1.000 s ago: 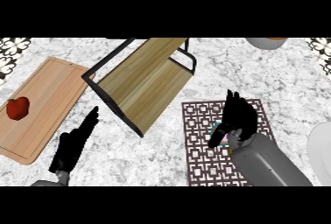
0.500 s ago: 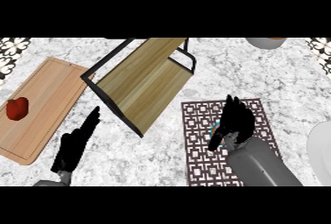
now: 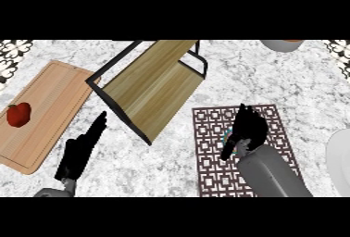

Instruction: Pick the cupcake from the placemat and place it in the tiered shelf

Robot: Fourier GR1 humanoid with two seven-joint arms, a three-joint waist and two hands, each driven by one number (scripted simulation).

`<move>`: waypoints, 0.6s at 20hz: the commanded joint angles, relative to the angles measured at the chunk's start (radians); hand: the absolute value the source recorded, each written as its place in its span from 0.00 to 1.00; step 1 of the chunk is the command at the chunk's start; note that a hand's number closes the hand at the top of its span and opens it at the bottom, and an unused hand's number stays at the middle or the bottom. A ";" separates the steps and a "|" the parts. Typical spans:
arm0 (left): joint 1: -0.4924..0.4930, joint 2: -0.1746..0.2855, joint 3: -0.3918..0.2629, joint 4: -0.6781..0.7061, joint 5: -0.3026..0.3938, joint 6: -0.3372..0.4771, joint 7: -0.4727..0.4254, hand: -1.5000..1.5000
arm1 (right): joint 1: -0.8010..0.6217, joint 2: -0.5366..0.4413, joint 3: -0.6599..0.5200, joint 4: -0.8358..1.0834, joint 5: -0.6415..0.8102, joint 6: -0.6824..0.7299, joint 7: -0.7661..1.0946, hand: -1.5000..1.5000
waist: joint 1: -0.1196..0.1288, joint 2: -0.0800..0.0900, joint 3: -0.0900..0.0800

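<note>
Right robot hand (image 3: 247, 130) mostly hides cupcake (image 3: 226, 134) on placemat (image 3: 212, 167).

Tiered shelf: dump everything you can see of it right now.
The tiered shelf has a thin black frame, metal by the look of it, and light wood boards: a large lower one and a smaller one toward the top of the view. It stands on the marble counter, angled diagonally, between the cutting board and the placemat. Nothing shows on either board. Its left corner meets the cutting board's edge; whether they touch, I cannot tell. The left hand lies nearby, apart from it.
</note>
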 commanded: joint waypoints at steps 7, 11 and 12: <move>0.056 0.028 0.052 -0.017 -0.003 -0.068 -0.051 0.50 | -0.011 0.105 -0.023 0.055 0.108 0.018 0.038 1.00 | 0.006 0.001 0.000; 0.031 -0.057 0.007 -0.033 -0.072 0.015 0.017 0.50 | -0.002 0.067 -0.063 0.028 0.146 0.059 0.004 1.00 | 0.001 0.000 0.000; 0.017 -0.038 0.038 -0.014 -0.050 -0.014 -0.001 0.50 | -0.020 0.069 -0.066 0.005 0.164 0.074 0.015 1.00 | 0.000 0.000 0.000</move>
